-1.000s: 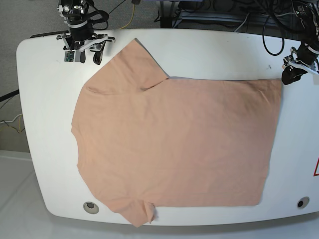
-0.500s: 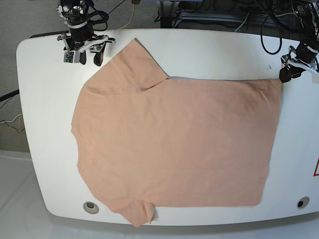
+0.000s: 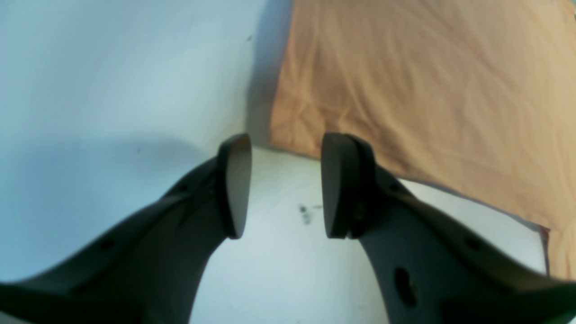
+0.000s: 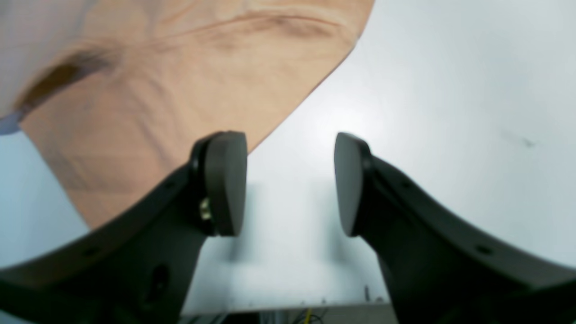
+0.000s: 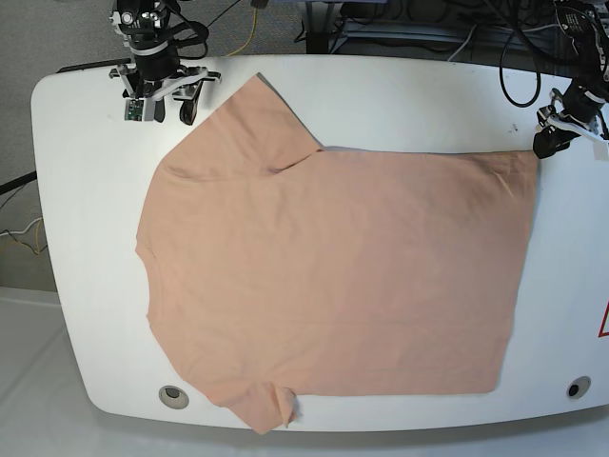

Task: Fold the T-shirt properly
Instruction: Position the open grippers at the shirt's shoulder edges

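The plain peach cloth T-shirt [image 5: 333, 276] is spread flat on the white counter [image 5: 86, 190]. Both the left claw [image 3: 279, 184] and the right claw [image 4: 290, 186] are held partly open, and nothing is gripped.

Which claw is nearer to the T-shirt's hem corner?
Left. The left claw hovers just beside the T-shirt hem's far corner; the right claw is at the opposite end, by a sleeve.

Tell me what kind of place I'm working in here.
Most likely a robotics lab bench, not a home or laundry. A bare white table holds only the T-shirt, spread flat; loose cables hang behind the far edge; and a robot arm stands at each far corner.
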`<control>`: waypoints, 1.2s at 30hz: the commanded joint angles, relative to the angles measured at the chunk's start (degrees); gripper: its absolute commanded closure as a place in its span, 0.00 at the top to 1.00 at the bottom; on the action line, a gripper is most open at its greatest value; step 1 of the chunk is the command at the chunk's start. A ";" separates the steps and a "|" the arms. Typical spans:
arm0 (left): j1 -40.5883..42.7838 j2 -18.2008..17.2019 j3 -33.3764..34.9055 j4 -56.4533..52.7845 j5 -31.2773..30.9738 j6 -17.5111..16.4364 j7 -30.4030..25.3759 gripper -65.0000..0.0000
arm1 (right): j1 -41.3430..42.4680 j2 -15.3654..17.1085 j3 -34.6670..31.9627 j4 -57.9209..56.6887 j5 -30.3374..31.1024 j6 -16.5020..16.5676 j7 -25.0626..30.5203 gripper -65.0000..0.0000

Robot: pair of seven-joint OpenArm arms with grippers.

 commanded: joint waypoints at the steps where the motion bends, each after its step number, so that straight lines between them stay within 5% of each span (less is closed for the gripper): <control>1: -0.24 -1.02 -0.61 0.05 -1.28 -0.27 -0.82 0.34 | 0.03 0.31 0.09 0.88 -0.08 0.14 1.38 0.46; 13: -0.13 -0.87 -0.43 -1.50 -2.09 -0.23 -1.03 0.34 | 0.02 0.34 0.04 0.64 0.55 0.43 1.11 0.46; 27: -1.03 -0.92 -0.16 -1.08 -2.03 -0.10 -2.31 0.55 | -1.04 0.25 0.04 0.66 2.16 1.30 1.20 0.47; 36: -2.47 -1.06 0.06 -2.32 -2.35 -0.62 -1.72 0.58 | -0.94 0.28 0.13 0.60 2.93 1.46 1.28 0.46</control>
